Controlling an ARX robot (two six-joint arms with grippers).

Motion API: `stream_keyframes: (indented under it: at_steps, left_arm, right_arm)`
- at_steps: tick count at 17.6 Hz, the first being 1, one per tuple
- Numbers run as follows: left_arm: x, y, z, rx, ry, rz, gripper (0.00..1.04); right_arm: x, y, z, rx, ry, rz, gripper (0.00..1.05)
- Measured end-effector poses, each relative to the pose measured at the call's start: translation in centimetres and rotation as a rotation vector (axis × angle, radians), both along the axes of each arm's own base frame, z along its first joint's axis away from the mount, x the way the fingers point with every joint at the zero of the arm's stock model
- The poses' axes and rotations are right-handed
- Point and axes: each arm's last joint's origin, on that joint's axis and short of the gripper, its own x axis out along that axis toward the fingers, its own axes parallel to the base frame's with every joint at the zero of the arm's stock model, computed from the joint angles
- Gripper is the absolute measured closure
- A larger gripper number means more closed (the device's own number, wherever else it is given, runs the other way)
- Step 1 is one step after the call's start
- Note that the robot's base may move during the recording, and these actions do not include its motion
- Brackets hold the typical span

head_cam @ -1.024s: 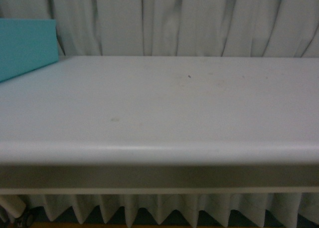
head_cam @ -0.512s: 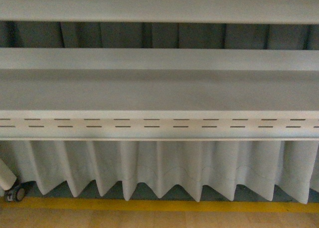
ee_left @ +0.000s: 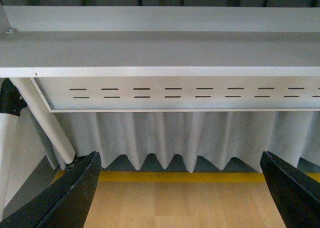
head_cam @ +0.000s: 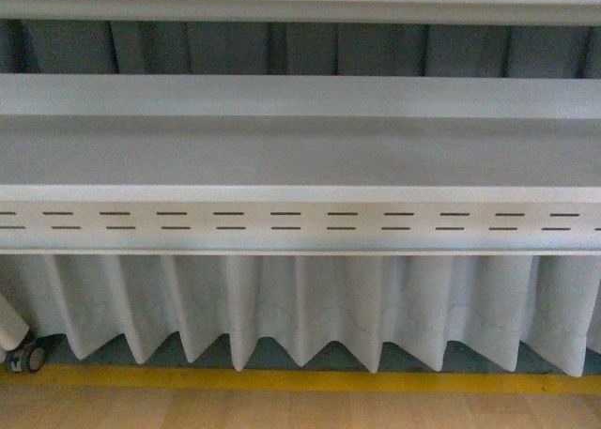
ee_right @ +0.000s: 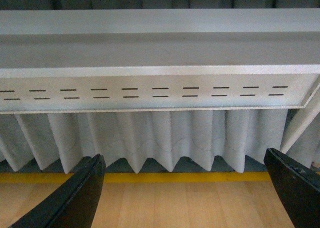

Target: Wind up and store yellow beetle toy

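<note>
From the robot's body camera I see only the underside and edge of the white table (head_cam: 300, 147), with a slotted metal rail (head_cam: 300, 221) running across below it, two rows of short dark dashes along its face. Beneath hangs a pleated white curtain (head_cam: 310, 307), its hem zigzagging just above a yellow floor stripe (head_cam: 300, 382) and a strip of pale wooden floor (head_cam: 300, 412). At the far left a white table leg ends in a small caster wheel (head_cam: 25, 357).

The left claw (ee_left: 182, 193) hangs low in front of the table, its two black fingers (ee_left: 70, 198) spread wide apart with nothing between them but floor and curtain. A slanted white table leg (ee_left: 42, 118) stands near it.

The right claw (ee_right: 187, 193) is the same: black fingers (ee_right: 75, 198) set far apart, holding nothing, with the slotted rail, curtain and yellow stripe beyond.

The yellow beetle toy is not visible in any of the three views, so I cannot tell where it lies.
</note>
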Motion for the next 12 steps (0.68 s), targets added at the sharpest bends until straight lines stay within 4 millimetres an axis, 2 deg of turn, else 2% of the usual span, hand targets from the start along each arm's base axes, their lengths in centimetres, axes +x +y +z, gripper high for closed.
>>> stream_keyframes:
  at_steps: [12]
  left_arm:
    - [0.00,0.00,0.00,0.000,0.000,0.000,0.07]
  right_arm:
    - [0.00,0.00,0.00,0.000,0.000,0.000,0.07]
